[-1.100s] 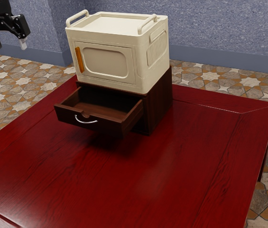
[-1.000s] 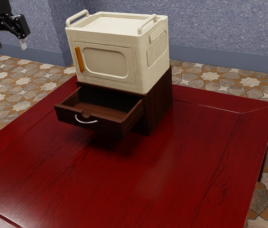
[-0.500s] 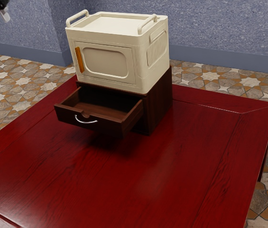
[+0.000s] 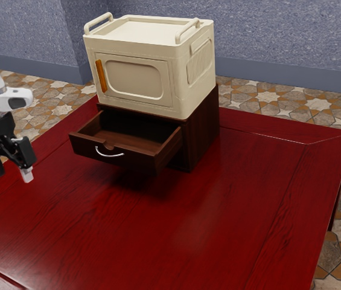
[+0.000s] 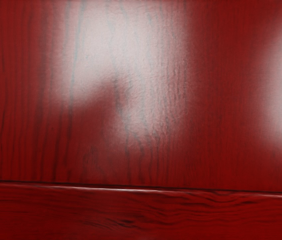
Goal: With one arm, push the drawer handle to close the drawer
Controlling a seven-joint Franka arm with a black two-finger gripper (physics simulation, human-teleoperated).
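My gripper hangs at the exterior view's left, fingers pointing down and apart, with nothing between them. The dark brown drawer is pulled out of its wooden cabinet and looks hollow inside. On its front is a curved silver handle, some distance from the gripper toward the exterior view's right. Gripper and handle do not touch.
A cream box with an orange door handle and two top rails stands on the cabinet. The red table extends around the cabinet; its wood surface lies under my hand, crossed by a seam.
The arm left its high place at the exterior view's upper left and has come down to the level of the drawer. Drawer, cabinet and cream box have stayed put.
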